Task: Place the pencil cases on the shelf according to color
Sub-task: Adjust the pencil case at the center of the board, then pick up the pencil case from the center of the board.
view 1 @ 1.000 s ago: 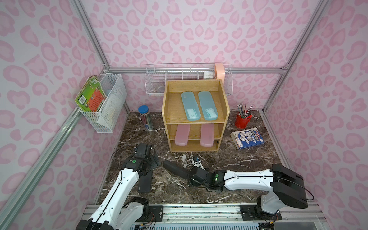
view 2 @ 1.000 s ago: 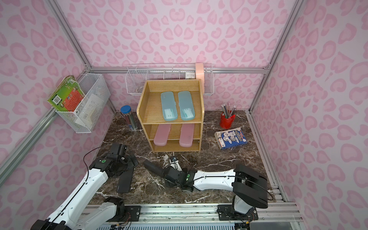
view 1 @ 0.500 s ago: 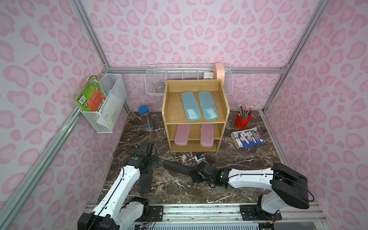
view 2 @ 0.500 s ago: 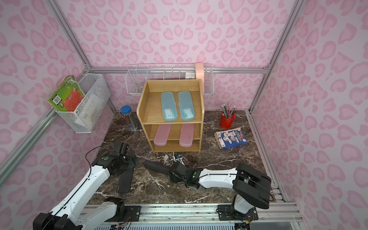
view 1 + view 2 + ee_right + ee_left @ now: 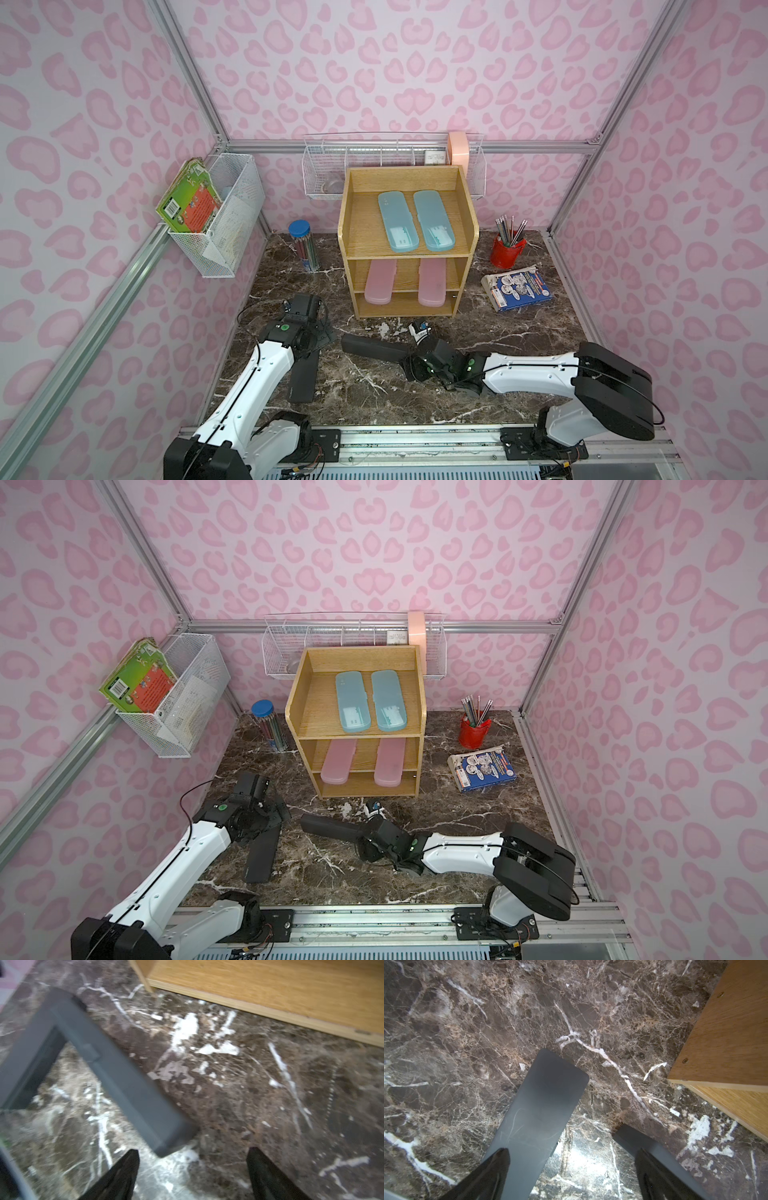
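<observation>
Locating the parts first: where does everything sit relative to the tools? (Operator)

The marble table (image 5: 478, 332) carries the shelf (image 5: 345, 224), which stands ahead of both grippers. Its top tier holds two light blue pencil cases (image 5: 398, 222) and its middle tier two pink pencil cases (image 5: 380, 282). The bottom tier is empty. Two black cases lie on the table. The left black case (image 5: 537, 1113) runs forward from under one finger of the left gripper (image 5: 573, 1151). The right black case (image 5: 124, 1084) has its near end just ahead of the right gripper (image 5: 192, 1152), off toward one finger rather than centred between the two. (Technician)

State of the tools? (Operator)

Both stand wide open and hold nothing. On the left, one finger (image 5: 488, 1174) overlaps the case in the wrist view; contact cannot be confirmed. (Technician)

How will a black case handle, and where should it be gripped? (Operator)

By its look it is a rigid, light plastic shell with a smooth matte skin, likely to skate on the marble if nudged. The left one lies flat and low, so the fingertips must reach the table at both long edges. Grip across the narrow width near mid-length, because an end grip would probably let the long body droop or swing. Keep off the small tab (image 5: 91, 1053) on the long edge, which is blurred here. (Technician)
</observation>
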Controlling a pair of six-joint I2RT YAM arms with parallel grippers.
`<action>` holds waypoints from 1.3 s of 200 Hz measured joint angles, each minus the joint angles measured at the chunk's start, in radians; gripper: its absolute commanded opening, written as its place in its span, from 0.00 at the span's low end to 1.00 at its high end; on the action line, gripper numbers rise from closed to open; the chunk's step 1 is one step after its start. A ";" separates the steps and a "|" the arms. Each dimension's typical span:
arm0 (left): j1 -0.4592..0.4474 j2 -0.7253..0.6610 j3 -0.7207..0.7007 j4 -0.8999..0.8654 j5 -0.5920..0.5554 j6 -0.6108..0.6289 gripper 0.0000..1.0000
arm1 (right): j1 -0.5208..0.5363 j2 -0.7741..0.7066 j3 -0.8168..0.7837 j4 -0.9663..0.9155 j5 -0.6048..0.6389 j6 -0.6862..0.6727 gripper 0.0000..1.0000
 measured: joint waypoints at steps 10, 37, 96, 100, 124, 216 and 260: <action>0.000 -0.006 0.000 0.000 0.000 0.003 0.99 | 0.004 -0.010 0.001 0.025 -0.012 -0.032 0.94; 0.000 -0.011 0.000 0.000 0.000 0.011 0.99 | -0.010 0.021 0.022 0.040 -0.018 -0.100 0.95; 0.000 -0.008 0.000 0.000 0.001 0.018 0.99 | -0.030 0.132 0.054 0.105 -0.063 -0.242 0.88; 0.000 -0.008 0.000 0.000 0.001 0.018 0.99 | -0.032 0.140 0.054 0.116 -0.072 -0.249 0.86; 0.000 -0.008 0.000 0.000 0.001 0.018 0.99 | -0.032 0.171 0.028 0.198 -0.113 -0.271 0.69; 0.000 -0.033 -0.035 0.007 -0.007 0.021 0.99 | -0.006 0.188 -0.035 0.363 -0.146 -0.268 0.33; 0.000 -0.046 -0.041 0.008 -0.015 0.021 0.99 | 0.031 0.039 -0.203 0.420 -0.084 -0.174 0.24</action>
